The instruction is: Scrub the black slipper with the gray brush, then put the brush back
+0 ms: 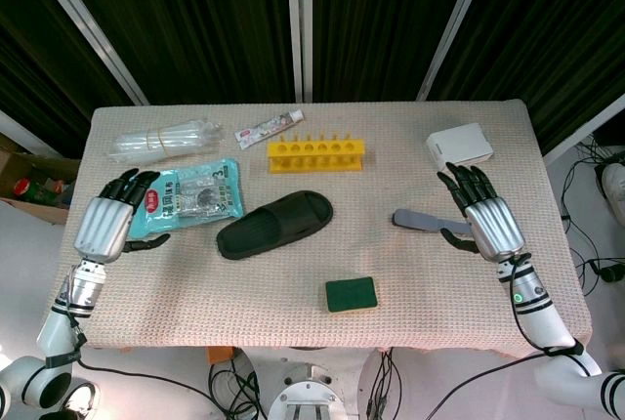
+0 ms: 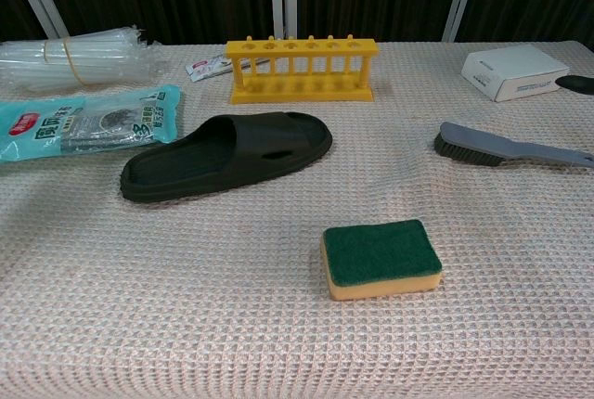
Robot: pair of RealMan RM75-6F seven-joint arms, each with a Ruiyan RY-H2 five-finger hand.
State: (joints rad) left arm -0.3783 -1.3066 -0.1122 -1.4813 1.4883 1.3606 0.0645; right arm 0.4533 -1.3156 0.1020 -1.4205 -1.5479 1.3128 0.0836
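Right robot hand (image 1: pixel 485 221) spread, palm down, over gray brush (image 1: pixel 422 220) handle; left robot hand (image 1: pixel 109 223) spread, raised above desk (image 1: pixel 293 303).

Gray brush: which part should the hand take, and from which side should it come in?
Probably the long bare handle of the gray brush, which points toward the right hand while the bristle head faces the black slipper. It lies flat, bristles down, so coming from above at the handle end, fingers across its narrow width, looks best.

We lose the gray brush (image 2: pixel 515 147) handle's end at the chest view's right edge, and print on the teal packet (image 2: pixel 85 122) stays unreadable.
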